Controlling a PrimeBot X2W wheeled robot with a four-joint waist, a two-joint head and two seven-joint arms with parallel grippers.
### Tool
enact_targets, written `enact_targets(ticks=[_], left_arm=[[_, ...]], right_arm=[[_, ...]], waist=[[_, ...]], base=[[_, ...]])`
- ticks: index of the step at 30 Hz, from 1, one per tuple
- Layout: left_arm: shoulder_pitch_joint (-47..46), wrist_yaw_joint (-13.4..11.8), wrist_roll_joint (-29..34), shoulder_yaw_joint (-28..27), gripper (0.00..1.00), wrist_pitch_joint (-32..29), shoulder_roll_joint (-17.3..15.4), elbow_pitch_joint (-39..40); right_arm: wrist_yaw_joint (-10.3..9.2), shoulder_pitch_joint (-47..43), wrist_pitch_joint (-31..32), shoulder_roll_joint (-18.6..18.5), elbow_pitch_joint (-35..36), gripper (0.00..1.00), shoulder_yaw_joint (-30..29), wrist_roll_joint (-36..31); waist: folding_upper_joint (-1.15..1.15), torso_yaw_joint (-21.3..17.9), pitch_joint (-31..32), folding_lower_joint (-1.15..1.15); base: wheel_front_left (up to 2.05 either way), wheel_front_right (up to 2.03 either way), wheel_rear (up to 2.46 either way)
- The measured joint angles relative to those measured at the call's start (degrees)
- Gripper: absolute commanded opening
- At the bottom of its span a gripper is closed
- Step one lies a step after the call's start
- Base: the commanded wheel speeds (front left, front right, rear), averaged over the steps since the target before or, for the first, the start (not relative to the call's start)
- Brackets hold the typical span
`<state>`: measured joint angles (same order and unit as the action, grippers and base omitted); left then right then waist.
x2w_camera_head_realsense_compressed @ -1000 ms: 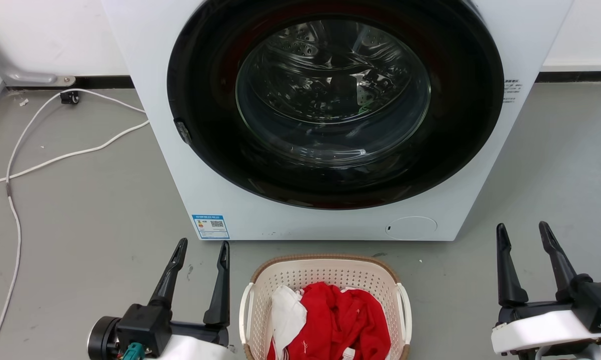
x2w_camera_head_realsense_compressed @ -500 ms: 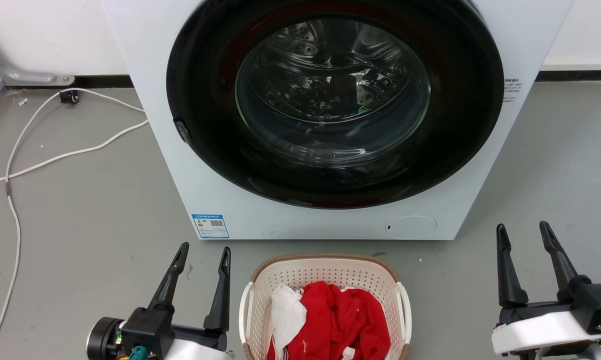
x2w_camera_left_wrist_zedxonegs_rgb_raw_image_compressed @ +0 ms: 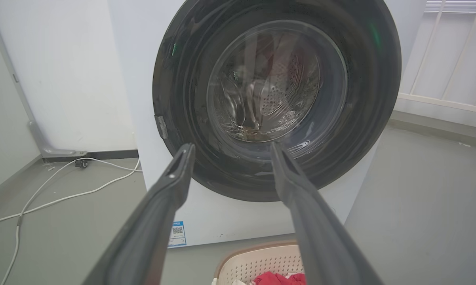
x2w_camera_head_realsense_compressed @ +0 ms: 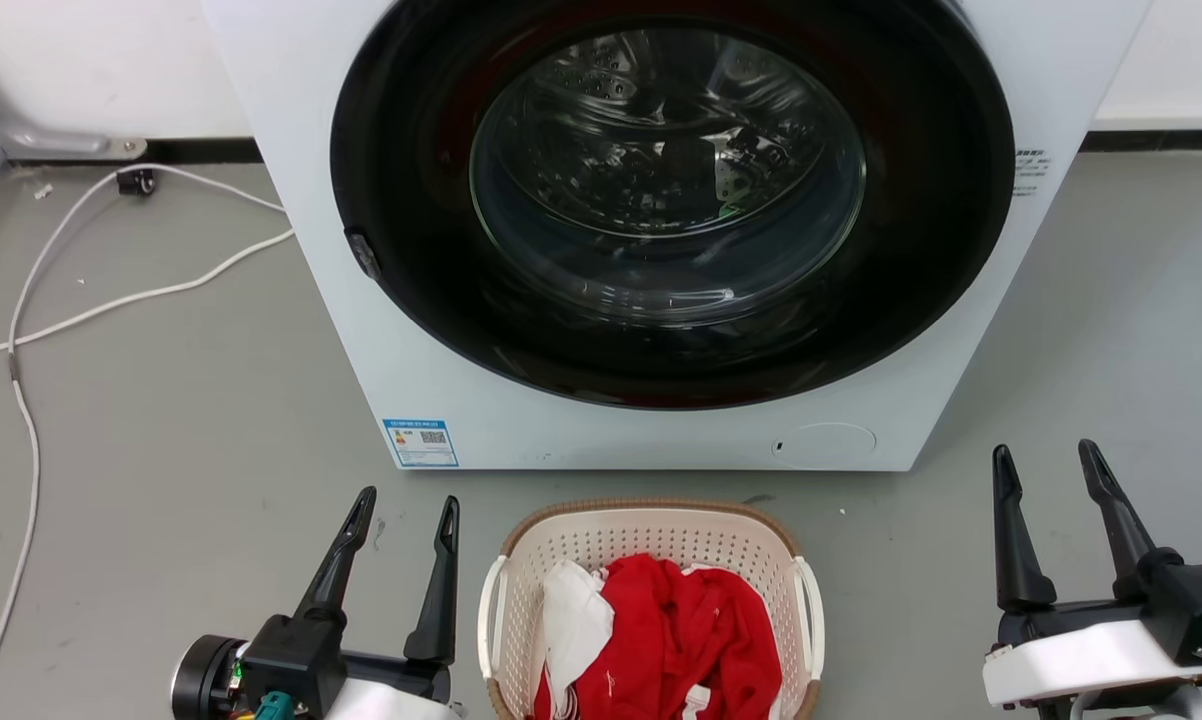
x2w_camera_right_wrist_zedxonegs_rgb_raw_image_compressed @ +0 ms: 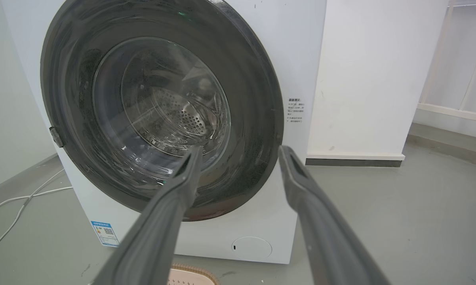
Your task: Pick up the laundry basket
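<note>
The laundry basket, cream perforated plastic with a brown rim and white side handles, sits on the grey floor at the bottom centre of the head view, holding red and white clothes. Its far rim shows low in the left wrist view, and a sliver of the rim in the right wrist view. My left gripper stands open just left of the basket, apart from it, fingers pointing at the washer. Well to the basket's right, my right gripper is open too. Both hold nothing.
A white washing machine with a dark round door, shut, stands right behind the basket. White cables trail over the floor at the left. Bare grey floor lies on both sides of the washer. A white wall and railing rise to the right.
The whole head picture has shifted slightly, so the camera moved. My left gripper sits a little lower in the picture than a second ago; the right gripper and basket look unchanged.
</note>
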<state>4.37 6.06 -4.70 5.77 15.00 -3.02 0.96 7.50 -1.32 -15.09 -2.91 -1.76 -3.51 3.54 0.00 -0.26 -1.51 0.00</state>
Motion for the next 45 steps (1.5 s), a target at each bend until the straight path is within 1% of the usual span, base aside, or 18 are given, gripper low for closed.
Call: enact_targets(ticks=[7, 11, 16, 24, 31, 36, 45], left_arm=[[-1.10, 0.27, 0.53, -0.19, 1.00, 0.07, 0.05, -1.68], [-3.52, 0.32, 1.18, -0.46, 1.00, 0.07, 0.07, -4.41], [-9.00, 0.54, 1.85, -0.86, 1.00, 0.07, -0.27, -8.94], [-20.67, 1.20, 0.77, -0.42, 1.00, 0.08, -3.46, -20.34], [-30.72, 1.29, 0.91, 0.12, 1.00, 0.07, -5.65, -32.73], [-36.56, 1.34, 0.77, 3.56, 1.00, 0.07, -7.16, -39.75], [-44.39, 1.35, -6.08, 13.79, 1.00, 0.07, -9.04, -51.57]], right_arm=[[0.00, 1.41, -0.01, 0.00, -0.62, 1.00, 0.48, -0.70], [0.01, 3.25, 0.57, 0.05, -4.65, 1.00, 1.82, -1.43], [0.01, 8.85, 2.23, 0.02, -7.88, 1.00, 2.01, -3.20], [0.01, 18.42, 4.37, 0.04, -14.95, 1.00, 3.45, -5.63], [0.01, 25.74, 6.15, 0.02, -24.49, 1.00, 3.37, -6.52], [0.01, 30.85, 7.81, 0.04, -31.83, 1.00, 4.64, -5.47], [0.01, 38.20, 10.72, 0.01, -42.69, 1.00, 6.16, -3.91]], waist=[[0.00, -0.21, -2.95, 0.00], [0.00, -0.33, -6.26, 0.00], [0.00, -0.44, -12.05, 0.00], [0.00, -0.60, -22.96, 0.01], [0.00, -0.79, -31.75, 0.02], [0.00, -0.83, -36.72, 0.02], [0.00, -0.47, -43.19, 0.01]], base=[[0.00, 0.00, 0.00], [0.00, 0.00, 0.00], [0.00, 0.00, 0.00], [0.00, 0.00, 0.00], [0.00, 0.00, 0.00], [0.00, 0.00, 0.00], [0.00, 0.00, 0.00]])
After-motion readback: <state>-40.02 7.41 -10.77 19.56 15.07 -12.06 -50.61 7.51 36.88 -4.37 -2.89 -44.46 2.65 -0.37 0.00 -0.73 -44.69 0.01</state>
